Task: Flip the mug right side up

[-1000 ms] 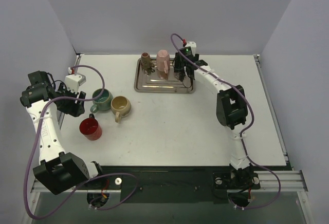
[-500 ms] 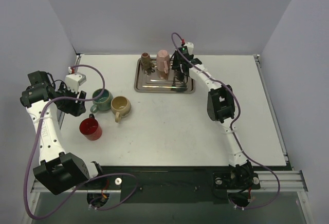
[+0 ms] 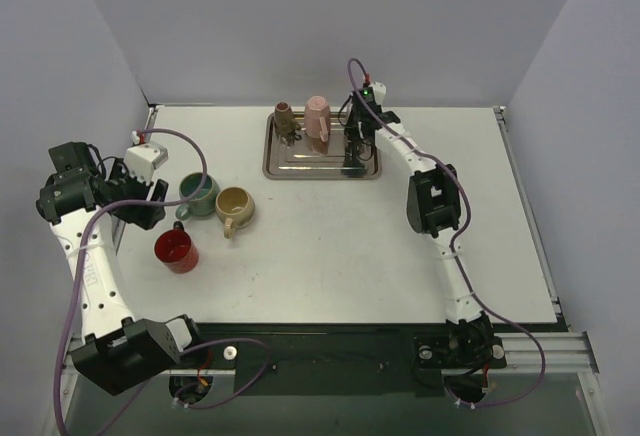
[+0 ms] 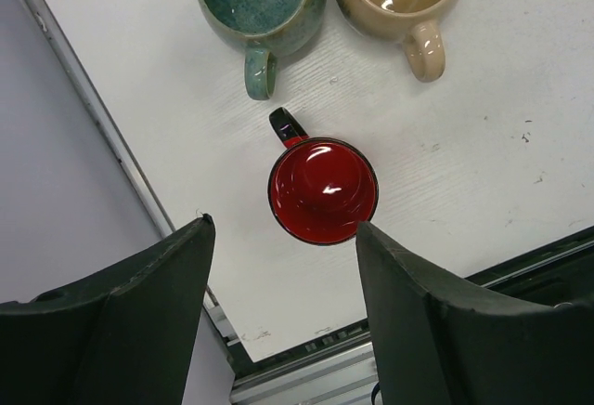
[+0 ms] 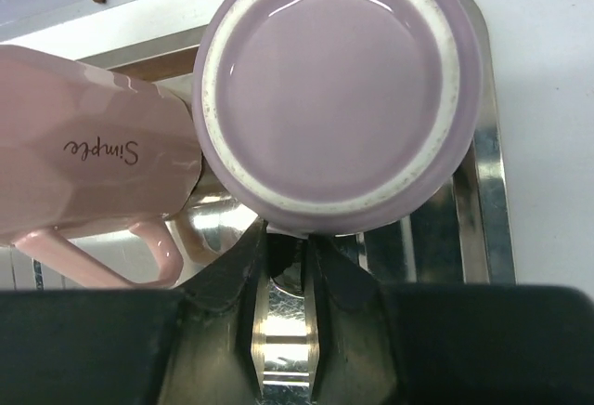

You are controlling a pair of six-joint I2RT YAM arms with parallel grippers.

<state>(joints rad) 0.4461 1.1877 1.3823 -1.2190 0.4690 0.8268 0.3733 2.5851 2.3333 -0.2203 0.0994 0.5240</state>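
Plainly, the right claw (image 5: 286,243) is pinched almost closed on what looks like the handle of the lilac mug (image 5: 334,89), which sits base-up on the tray (image 5: 486,177) directly ahead, axis vertical; the left claw (image 4: 283,230) gapes empty, well apart.

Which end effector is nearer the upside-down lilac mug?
Right. The right end effector grips the lilac mug by its handle; the left end effector hangs far off by the red mug.

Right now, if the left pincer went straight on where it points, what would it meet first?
Probably the glossy red mug, lying ahead between its open fingers; depth is unclear.
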